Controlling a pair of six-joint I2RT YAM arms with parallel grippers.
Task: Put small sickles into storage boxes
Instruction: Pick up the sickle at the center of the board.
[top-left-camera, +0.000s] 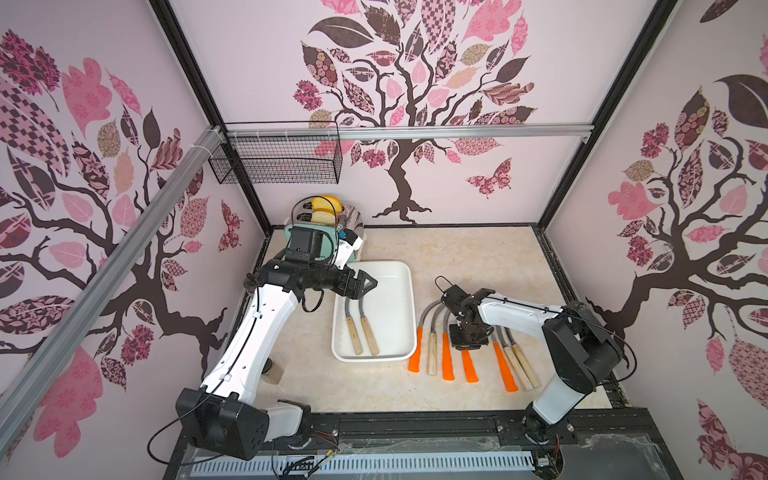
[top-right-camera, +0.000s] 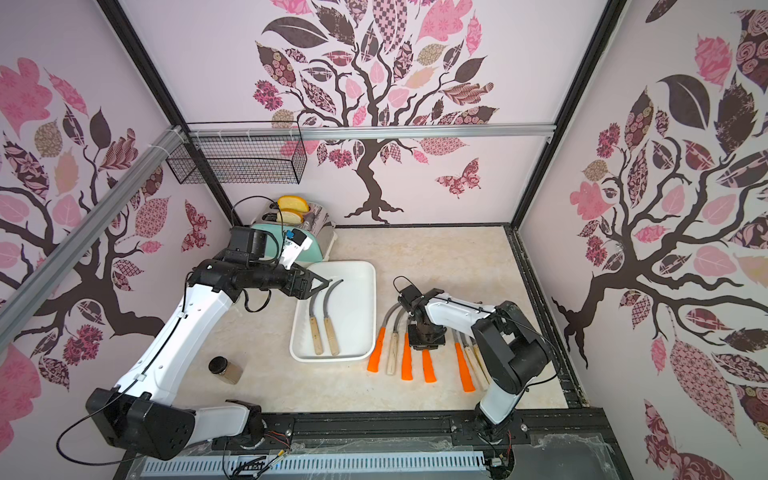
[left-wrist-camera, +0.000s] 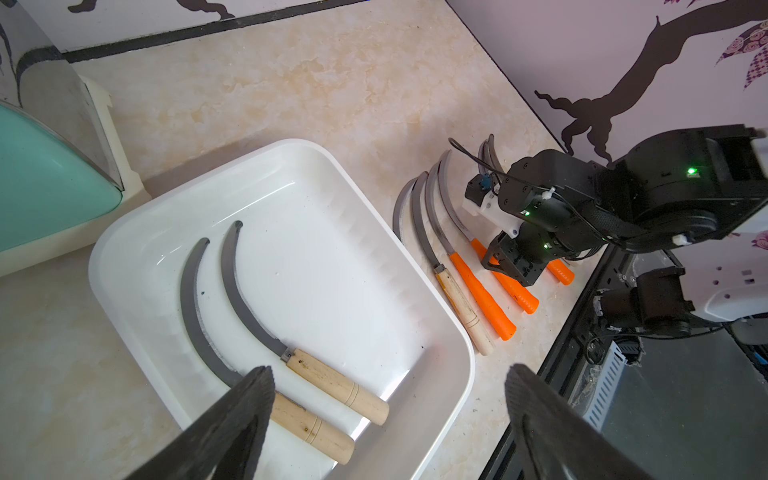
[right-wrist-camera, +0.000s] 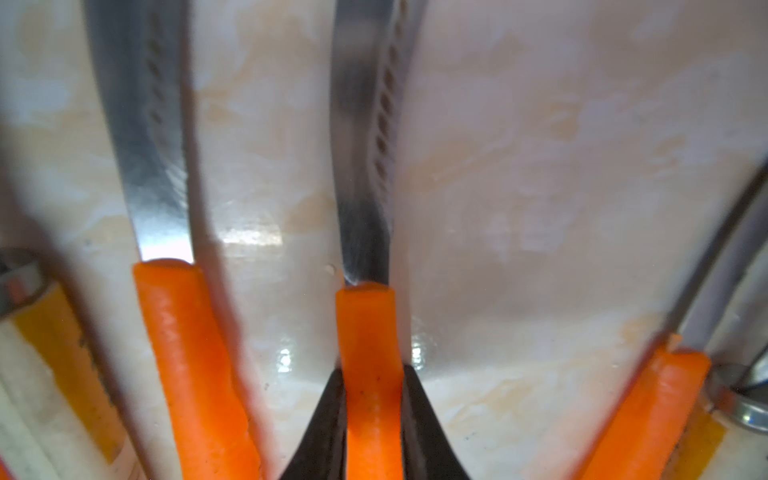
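Observation:
A white storage box lies mid-table. In it lie two small sickles with wooden handles, side by side. My left gripper hovers open above the tray's far left part, holding nothing. To the right of the tray, several more sickles lie in a row on the table, some with orange handles and some with wooden ones. My right gripper points down into that row. It is shut on the handle of one orange sickle.
A mint toaster with bread slices stands behind the tray at the back left. A black wire basket hangs on the back wall. A small dark-lidded jar sits near the left arm. A black rail runs along the front edge.

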